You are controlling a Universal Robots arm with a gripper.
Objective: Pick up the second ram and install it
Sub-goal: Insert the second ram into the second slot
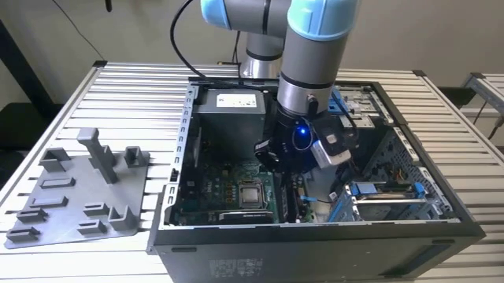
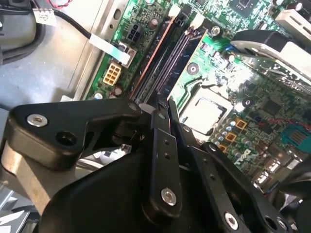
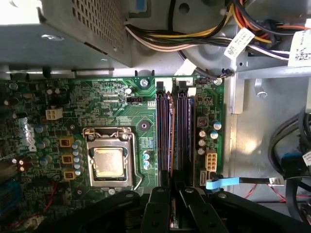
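Observation:
My gripper (image 1: 285, 172) reaches down inside the open computer case (image 1: 181, 177), over the green motherboard (image 1: 228, 177). It is shut on the second ram (image 3: 171, 145), a long thin stick seen edge-on with a coppery edge. In the first wrist view the stick runs from between my black fingers (image 3: 155, 208) along the dark memory slots (image 3: 183, 136). In the second wrist view the ram (image 2: 155, 53) stretches away from the gripper (image 2: 159, 110), parallel to the slots (image 2: 177, 53). I cannot tell whether it touches a slot.
A processor socket (image 3: 109, 162) lies beside the slots. A grey power supply (image 1: 228, 103) and bundled cables (image 3: 194, 39) sit at the case's back. A blue-tipped cable (image 3: 221, 183) is close to the fingers. The grey fixture tray (image 1: 79, 188) stands on the slatted table.

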